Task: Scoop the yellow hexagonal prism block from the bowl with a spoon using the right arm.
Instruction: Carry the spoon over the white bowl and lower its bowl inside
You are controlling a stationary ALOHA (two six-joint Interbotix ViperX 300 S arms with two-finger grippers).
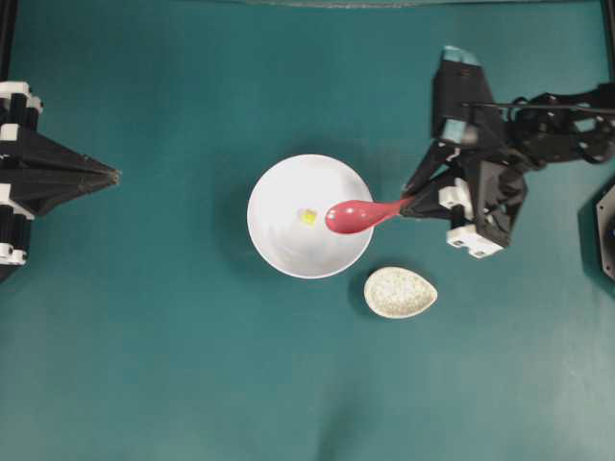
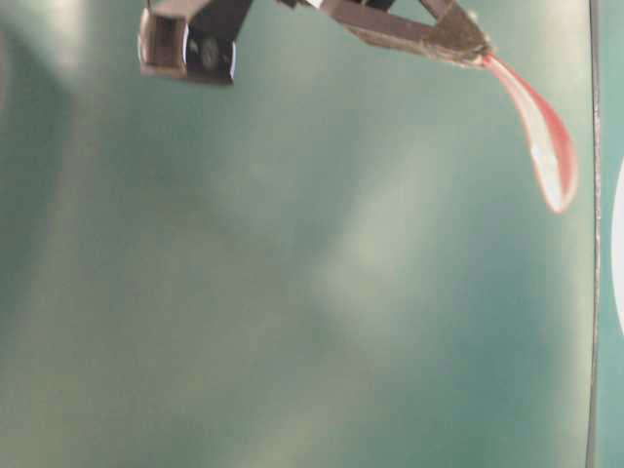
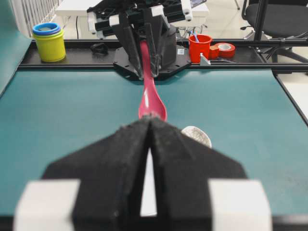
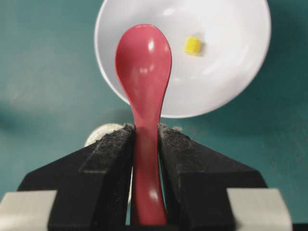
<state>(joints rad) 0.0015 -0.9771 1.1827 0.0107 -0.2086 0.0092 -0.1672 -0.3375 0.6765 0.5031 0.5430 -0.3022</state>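
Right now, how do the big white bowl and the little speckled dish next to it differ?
The bowl is large, round and plain white; the speckled dish is far smaller, teardrop-shaped and grey-flecked. The bowl holds a yellow block, with the spoon held over it; the dish is empty. Both rest upright on the green table.

A teal table (image 1: 144, 365) carries the white bowl (image 1: 279, 245) and, near it, a speckled spoon rest (image 1: 400, 292).
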